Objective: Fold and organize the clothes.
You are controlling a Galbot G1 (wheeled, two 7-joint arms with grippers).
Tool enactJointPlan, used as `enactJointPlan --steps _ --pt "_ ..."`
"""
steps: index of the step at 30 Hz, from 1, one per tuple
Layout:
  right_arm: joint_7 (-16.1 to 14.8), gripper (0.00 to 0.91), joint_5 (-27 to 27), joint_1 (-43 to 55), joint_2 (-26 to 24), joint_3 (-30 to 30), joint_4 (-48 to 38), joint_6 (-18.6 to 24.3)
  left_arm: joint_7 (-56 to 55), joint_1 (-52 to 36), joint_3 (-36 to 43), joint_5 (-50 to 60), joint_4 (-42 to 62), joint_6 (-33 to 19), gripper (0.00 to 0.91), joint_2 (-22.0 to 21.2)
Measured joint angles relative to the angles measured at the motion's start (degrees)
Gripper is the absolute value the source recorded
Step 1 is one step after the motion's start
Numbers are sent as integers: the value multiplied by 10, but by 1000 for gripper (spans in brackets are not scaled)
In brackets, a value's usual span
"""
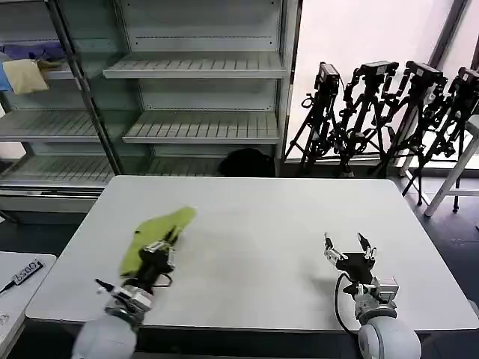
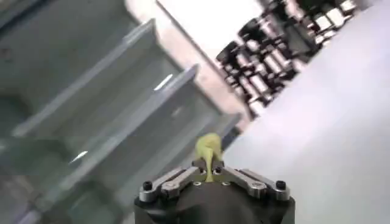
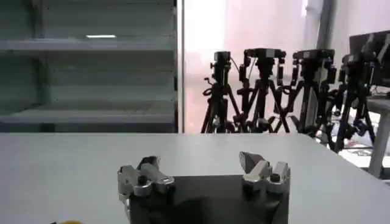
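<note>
left end effector [image 1: 162,247] moves fast well above the near-left part of the white bench [image 1: 254,224], fingers clamped together on a pinch of the lime t-shirt [image 1: 156,238], which hangs from it. right end effector [image 1: 349,250] rests near the near-right edge, well apart from the shirt, fingers spread apart and holding nothing.

No legible text, labels or numbers (any markings too small)
</note>
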Motion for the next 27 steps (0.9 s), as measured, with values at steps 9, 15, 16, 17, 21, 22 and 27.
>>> enactJointPlan --steps 9,15,16,17,21,22,27 --pt "-6 907 -3 6 4 -9 0 -9 -14 -28 101 -1 44 28 403 -32" --pt "-11 907 1 13 7 -21 13 -45 -44 -50 135 -16 74 56 907 -53" --pt "-12 907 5 14 7 -24 14 -53 -50 -53 139 -19 79 60 907 -56" --pt "-12 907 8 15 6 -27 15 -59 -55 -55 143 -22 83 64 907 -59" --pt "-14 907 22 19 7 -43 16 -79 -76 -66 160 -36 92 81 907 -69" --pt "-14 907 26 21 8 -47 15 -83 -80 -69 161 -40 92 85 907 -70" --pt "-8 907 51 28 15 -79 8 -100 -93 -83 163 -67 88 105 907 -72"
